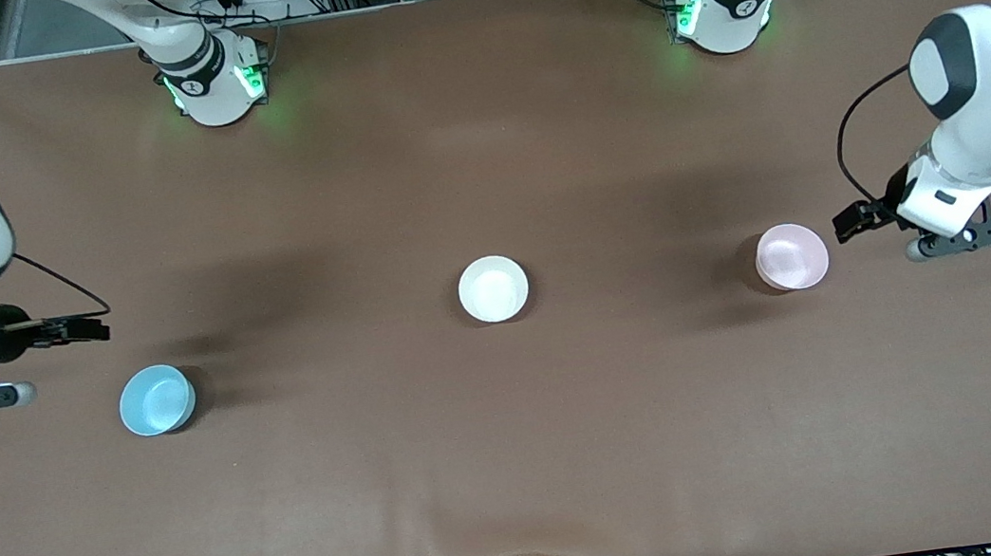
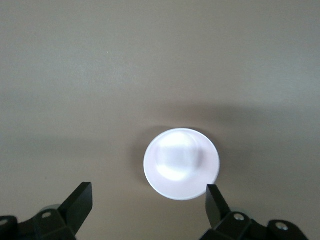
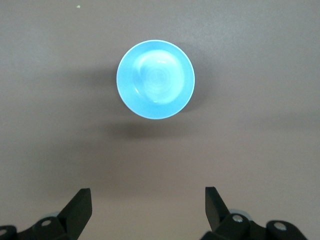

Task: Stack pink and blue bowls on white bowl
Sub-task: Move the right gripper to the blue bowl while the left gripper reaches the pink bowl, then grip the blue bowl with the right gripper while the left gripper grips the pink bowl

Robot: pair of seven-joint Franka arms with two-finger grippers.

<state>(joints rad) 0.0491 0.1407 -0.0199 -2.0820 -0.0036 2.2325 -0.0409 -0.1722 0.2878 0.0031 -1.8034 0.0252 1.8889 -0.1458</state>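
Bowls are sitting apart on the brown table [image 1: 519,457]: from the front we are seeing the white bowl [image 1: 493,289] mid-table, the pink bowl [image 1: 791,256] toward the left arm's end, the blue bowl [image 1: 156,399] toward the right arm's.

The left wrist view is showing us the left gripper [image 2: 150,202] spread wide just beside the pink bowl [image 2: 181,163].

The right wrist view is showing the right gripper [image 3: 147,202], fingers also apart, near the blue bowl [image 3: 155,79].
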